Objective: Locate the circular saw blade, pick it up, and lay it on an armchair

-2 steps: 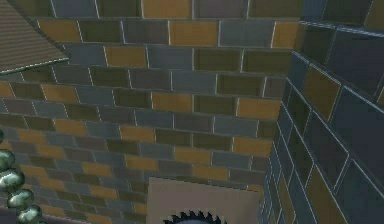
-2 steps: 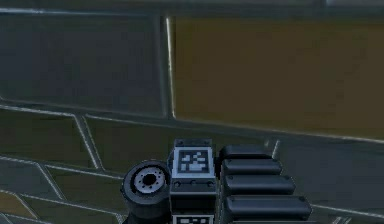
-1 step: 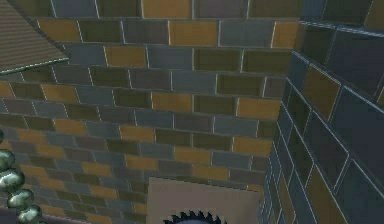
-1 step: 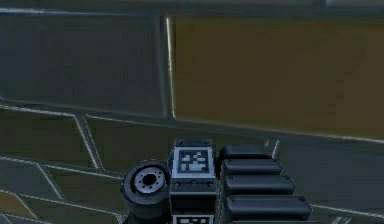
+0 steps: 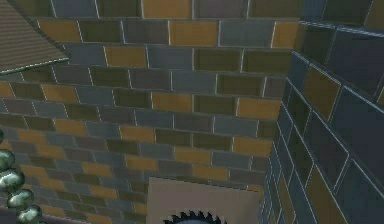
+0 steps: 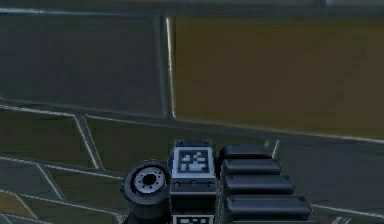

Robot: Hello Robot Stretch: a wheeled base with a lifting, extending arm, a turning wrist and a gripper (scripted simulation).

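**Operator:** Where is the blade?

**Spotter:** Start with the forward view. The dark, toothed circular saw blade point(image 5: 190, 217) is at the bottom edge, just left of the middle, and you see only its upper arc. It stands upright in front of a pale square panel point(image 5: 165, 195). Behind it rises a wall of grey and ochre blocks point(image 5: 170, 90), which meets a second wall in a corner on the view's right. At the left edge is a column of small grey-green rounded lumps point(image 5: 10, 185); I can't tell what they are.

**Operator:** And the arm?

**Spotter:** In the arm side view, the dark square bar of the arm point(image 6: 255, 190) comes up from the bottom edge. It carries a white marker square point(image 6: 193, 163), and the gripper's dark round body point(image 6: 148, 188) sits left of that. Large grey and olive wall panels point(image 6: 270, 80) stand close behind. I can't make out the fingers, so I cannot tell how the jaws stand or whether they have hold of anything.

**Operator:** So what's the step?

**Spotter:** I'd judge you are lining up on the blade. It lies ahead of you, while your arm reaches sideways. Turn the base slowly, because the corner looks tight, until the blade comes up beside the gripper in the arm side view. The blade is thin and flat, so come in low at its rim and lift it straight up before you retract. The armchair comes later.
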